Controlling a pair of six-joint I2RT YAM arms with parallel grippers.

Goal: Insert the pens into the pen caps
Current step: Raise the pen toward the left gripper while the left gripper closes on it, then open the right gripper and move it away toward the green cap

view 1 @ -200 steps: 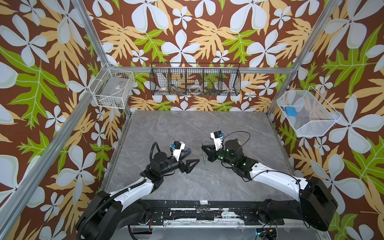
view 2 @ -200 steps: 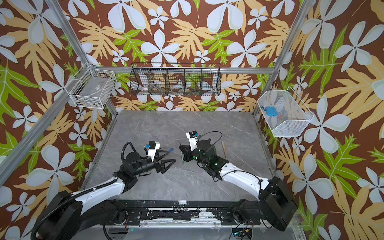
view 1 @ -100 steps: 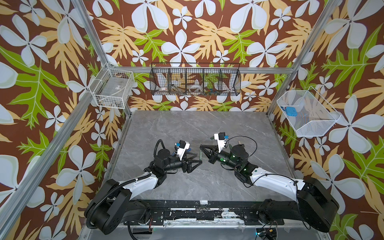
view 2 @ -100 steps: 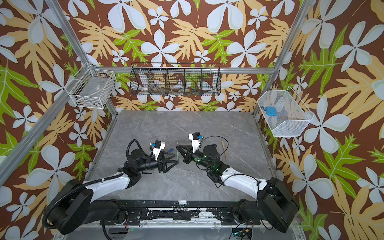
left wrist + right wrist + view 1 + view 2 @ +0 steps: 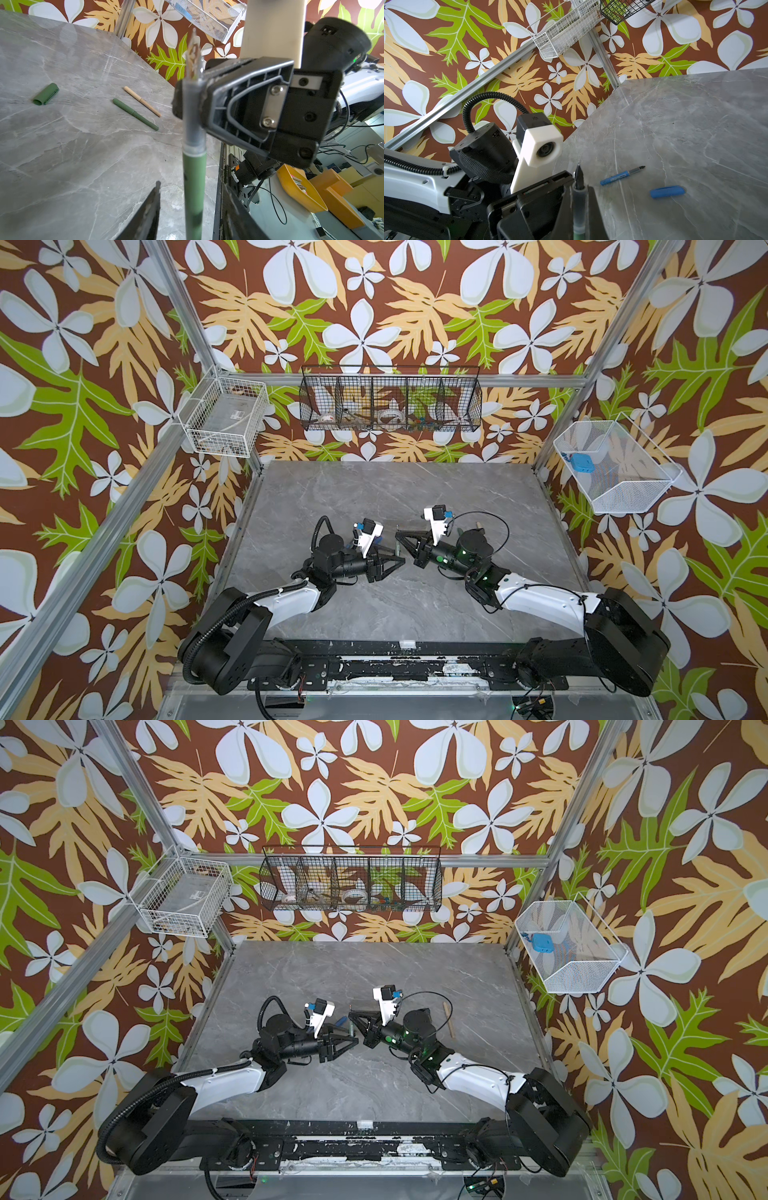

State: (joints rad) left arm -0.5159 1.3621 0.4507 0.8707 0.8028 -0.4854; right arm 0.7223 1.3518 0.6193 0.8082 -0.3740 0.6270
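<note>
Above the middle of the table [image 5: 62, 145], the dark green pen [image 5: 194, 176] sits between both arms. The right tool [image 5: 579, 193] is clamped on its clear grip section, with the dark tip poking past. The left tool [image 5: 191, 185] straddles the green barrel, partly open, with gaps on either side. An off-centre squeeze from the left could lever the pen askew, and a hasty release could drop it. Both forearms lie low, tools nose to nose. A green cap [image 5: 46, 94] lies well apart on the table.
</note>
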